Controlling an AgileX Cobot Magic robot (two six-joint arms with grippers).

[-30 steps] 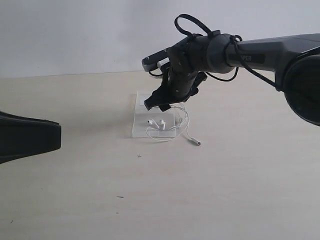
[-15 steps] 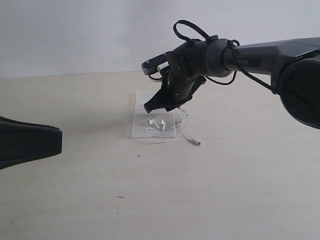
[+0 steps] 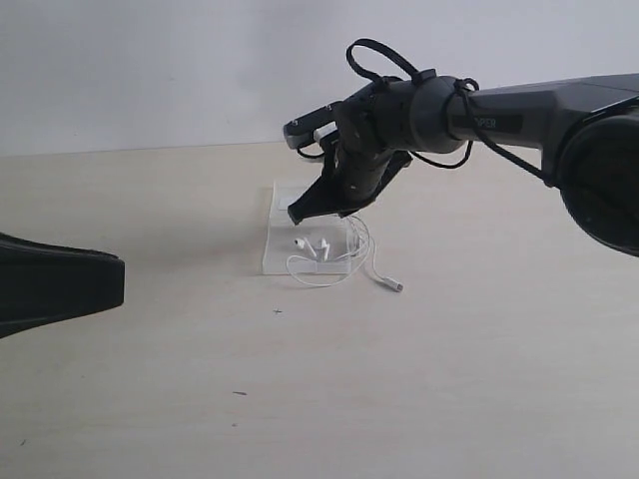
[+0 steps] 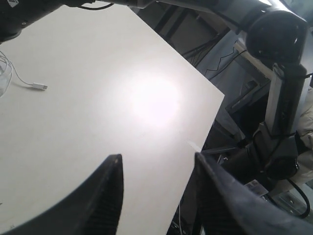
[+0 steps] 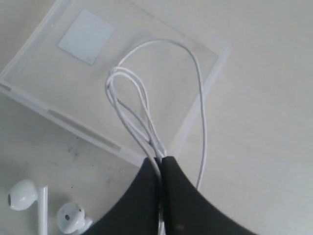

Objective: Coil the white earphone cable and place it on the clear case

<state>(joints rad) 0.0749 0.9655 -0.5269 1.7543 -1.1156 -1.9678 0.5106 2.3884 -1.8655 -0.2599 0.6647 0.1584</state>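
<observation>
Pinching several strands of the white earphone cable between fingertips pressed fully together, the right gripper hangs just above the clear case. From that grip the thin, glossy white wire fans out in narrow loops inside one wider loop, spread over the case's transparent surface and past its edge. Just beside the fingers, two small white earbuds lie side by side on the case. The case itself is flat and see-through, with a pale frosted rim and a whitish square patch on its farther part. A little beyond the case's edge, the metal-tipped plug rests on the pale table. Well apart, the left gripper stands partly open, holding nothing
</observation>
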